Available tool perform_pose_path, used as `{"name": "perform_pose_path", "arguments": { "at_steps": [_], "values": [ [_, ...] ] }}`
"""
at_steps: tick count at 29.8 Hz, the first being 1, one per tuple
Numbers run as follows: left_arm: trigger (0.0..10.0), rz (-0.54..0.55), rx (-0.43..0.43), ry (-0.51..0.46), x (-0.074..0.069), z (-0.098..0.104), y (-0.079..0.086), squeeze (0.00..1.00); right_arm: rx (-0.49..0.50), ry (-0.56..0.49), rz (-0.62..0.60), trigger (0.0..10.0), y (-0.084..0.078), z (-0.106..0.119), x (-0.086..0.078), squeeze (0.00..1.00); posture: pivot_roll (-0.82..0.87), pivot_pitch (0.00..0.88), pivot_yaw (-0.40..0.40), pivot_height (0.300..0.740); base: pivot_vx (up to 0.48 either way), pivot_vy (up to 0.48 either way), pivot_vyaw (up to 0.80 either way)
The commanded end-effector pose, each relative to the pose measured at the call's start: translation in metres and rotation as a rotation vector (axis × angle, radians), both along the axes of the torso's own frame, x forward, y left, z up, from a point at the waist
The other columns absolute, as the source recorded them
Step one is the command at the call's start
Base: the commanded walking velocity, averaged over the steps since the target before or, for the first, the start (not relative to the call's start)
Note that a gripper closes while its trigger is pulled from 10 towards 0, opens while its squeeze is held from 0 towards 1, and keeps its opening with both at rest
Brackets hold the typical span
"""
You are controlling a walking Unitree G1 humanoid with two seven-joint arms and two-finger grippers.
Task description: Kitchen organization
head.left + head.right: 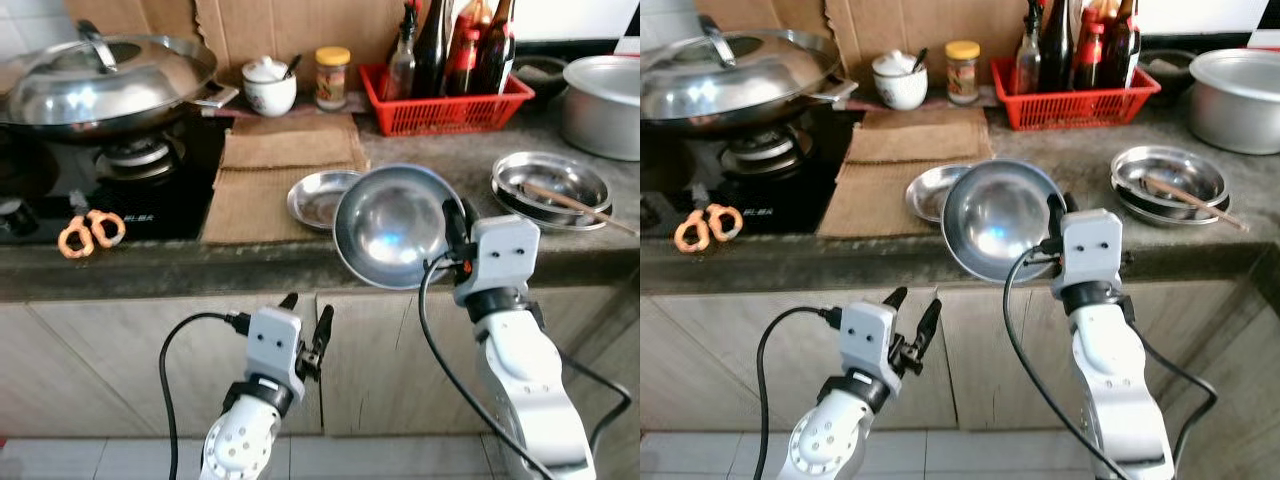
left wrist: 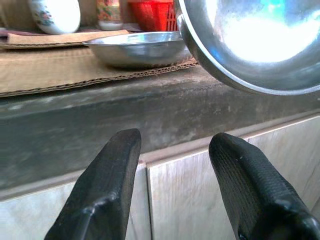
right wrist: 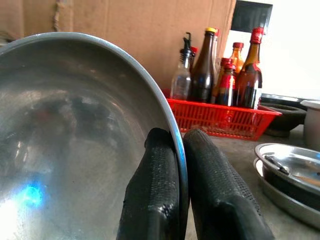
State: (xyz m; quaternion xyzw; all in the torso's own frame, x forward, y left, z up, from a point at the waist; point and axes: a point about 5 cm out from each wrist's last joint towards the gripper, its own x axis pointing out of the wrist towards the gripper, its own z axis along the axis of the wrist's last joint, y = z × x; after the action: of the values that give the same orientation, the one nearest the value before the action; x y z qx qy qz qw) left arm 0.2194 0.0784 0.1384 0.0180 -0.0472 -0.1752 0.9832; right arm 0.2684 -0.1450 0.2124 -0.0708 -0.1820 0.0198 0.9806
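Over counter edge (image 1: 250, 262): right gripper (image 3: 180, 165) pinching bowl (image 1: 395, 225) rim; left gripper (image 1: 305, 320) wide, idle. Best kept level, lowered gently beside dish (image 1: 318, 198).

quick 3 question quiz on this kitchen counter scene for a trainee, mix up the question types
1. True or false: the right tool is shut on the rim of the large steel bowl.
2. Multiple choice: what lies on the stove's front edge? A) orange-handled scissors B) a spoon C) a sponge
3. Fill in: the bottles at the back of the counter stand in a red ____.

Key
1. True; the right wrist view shows one finger on each side of the rim, bowl tilted over the counter edge.
2. A; the scissors lie beside the wok. The left tool hangs open in front of the counter.
3. Basket.
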Motion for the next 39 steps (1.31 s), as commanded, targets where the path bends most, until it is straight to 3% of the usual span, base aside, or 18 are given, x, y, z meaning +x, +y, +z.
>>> {"name": "perform_pose_path", "arguments": {
  "at_steps": [1, 27, 32, 39],
  "values": [
    [10.0, -0.006, -0.004, -0.011, -0.002, 0.003, 0.000, 0.00, 0.003, -0.029, -0.003, 0.0, 0.000, 0.006, -0.005, 0.00, 0.07, 0.060, 0.005, 0.740, -0.277, 0.000, 0.00],
    [10.0, -0.006, 0.000, -0.002, -0.002, 0.002, 0.000, 0.00, -0.016, 0.062, 0.040, 0.0, 0.016, -0.018, -0.014, 0.00, 0.07, 0.061, 0.009, 0.740, -0.273, 0.000, 0.00],
    [10.0, -0.001, -0.005, 0.003, -0.002, 0.001, 0.000, 0.00, -0.010, 0.098, 0.052, 0.0, 0.018, -0.025, -0.017, 0.00, 0.07, 0.060, 0.008, 0.740, 0.000, 0.000, 0.00],
    [10.0, -0.001, -0.007, 0.017, -0.003, -0.002, 0.001, 0.00, -0.007, 0.118, 0.057, 0.0, 0.020, -0.029, -0.019, 0.00, 0.06, 0.054, 0.007, 0.740, 0.000, 0.000, -0.69]
  ]
}}
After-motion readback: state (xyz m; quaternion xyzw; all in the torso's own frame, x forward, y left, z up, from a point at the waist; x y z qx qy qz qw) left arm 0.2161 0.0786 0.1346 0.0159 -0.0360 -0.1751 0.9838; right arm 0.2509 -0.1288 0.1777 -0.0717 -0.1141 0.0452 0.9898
